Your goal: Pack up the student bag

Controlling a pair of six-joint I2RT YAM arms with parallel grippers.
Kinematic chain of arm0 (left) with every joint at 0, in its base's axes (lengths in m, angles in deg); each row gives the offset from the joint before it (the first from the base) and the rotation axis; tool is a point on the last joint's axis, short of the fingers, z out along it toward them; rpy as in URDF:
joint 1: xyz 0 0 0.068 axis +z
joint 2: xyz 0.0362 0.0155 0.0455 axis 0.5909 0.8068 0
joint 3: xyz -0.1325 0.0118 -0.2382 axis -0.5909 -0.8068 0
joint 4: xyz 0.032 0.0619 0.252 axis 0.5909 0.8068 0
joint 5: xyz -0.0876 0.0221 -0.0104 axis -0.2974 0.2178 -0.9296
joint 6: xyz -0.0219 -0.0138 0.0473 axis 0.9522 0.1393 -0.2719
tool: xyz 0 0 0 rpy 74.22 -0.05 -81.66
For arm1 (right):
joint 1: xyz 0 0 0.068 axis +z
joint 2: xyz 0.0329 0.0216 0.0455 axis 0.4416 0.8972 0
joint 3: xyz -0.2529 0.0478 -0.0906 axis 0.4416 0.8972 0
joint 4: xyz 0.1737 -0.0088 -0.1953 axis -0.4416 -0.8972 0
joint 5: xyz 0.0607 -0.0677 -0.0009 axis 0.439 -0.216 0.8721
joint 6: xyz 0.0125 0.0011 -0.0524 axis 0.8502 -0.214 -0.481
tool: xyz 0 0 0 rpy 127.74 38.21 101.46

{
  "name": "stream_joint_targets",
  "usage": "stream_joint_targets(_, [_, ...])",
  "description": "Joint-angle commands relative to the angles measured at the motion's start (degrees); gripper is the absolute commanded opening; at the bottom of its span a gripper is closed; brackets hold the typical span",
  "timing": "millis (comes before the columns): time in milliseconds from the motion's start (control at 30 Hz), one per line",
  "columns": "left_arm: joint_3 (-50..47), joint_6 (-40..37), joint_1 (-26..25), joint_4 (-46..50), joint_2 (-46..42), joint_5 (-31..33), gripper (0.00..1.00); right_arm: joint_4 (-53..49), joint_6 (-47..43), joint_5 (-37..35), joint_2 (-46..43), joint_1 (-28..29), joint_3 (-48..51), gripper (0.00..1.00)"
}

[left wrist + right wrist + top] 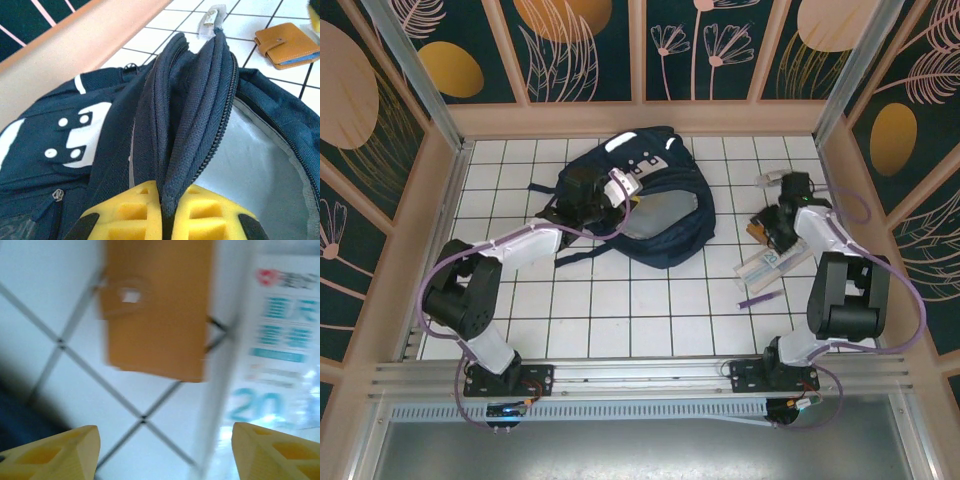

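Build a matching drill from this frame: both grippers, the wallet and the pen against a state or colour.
Things:
1. left gripper
2. right gripper
3. wallet
4. pen

State or colour:
a. purple
b. open, nothing between the fingers
c. tan
d. shut on the student bag at its zip edge

Pairs: 1-d, 2-b, 3-c, 4-a

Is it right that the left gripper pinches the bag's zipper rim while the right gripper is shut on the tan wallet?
No: the right gripper is open, jaws apart above the tan wallet, per the right wrist view. The left gripper does pinch the zipper rim of the student bag.
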State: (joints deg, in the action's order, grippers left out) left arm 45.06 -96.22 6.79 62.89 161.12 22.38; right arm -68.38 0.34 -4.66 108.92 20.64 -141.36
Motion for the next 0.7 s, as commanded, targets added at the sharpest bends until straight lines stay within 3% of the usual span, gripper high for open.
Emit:
stream_joint_targets(0, [0.7, 0.3, 1.2, 0.1, 0.6, -0.9, 0.0, 5.2, -7.3, 6.8, -2.0, -4.4, 2.2, 0.66])
stream_joint_targets(100, [-1.1, 3.3, 3.1, -0.8, -1.1, -2.9, 0.0, 5.9, -8.0, 2.5, 0.9, -6.0, 0.1, 0.56])
stream_joint_targets(200, [-2.5, 7.0, 4.3, -2.9, -2.6, -5.8, 0.0, 8.2, -8.0, 4.5, 3.9, -7.9, -0.9, 0.45])
stream_joint_targets(500, [-5.0, 20.6, 4.3, -12.9, -2.9, -9.7, 0.0, 12.1, -7.9, 9.3, 10.2, -8.7, -2.3, 0.45])
stream_joint_targets(667, [-4.8, 22.6, 4.3, -13.4, -3.1, -10.0, 0.0, 14.0, -8.8, 10.9, 12.3, -8.7, -2.8, 0.45])
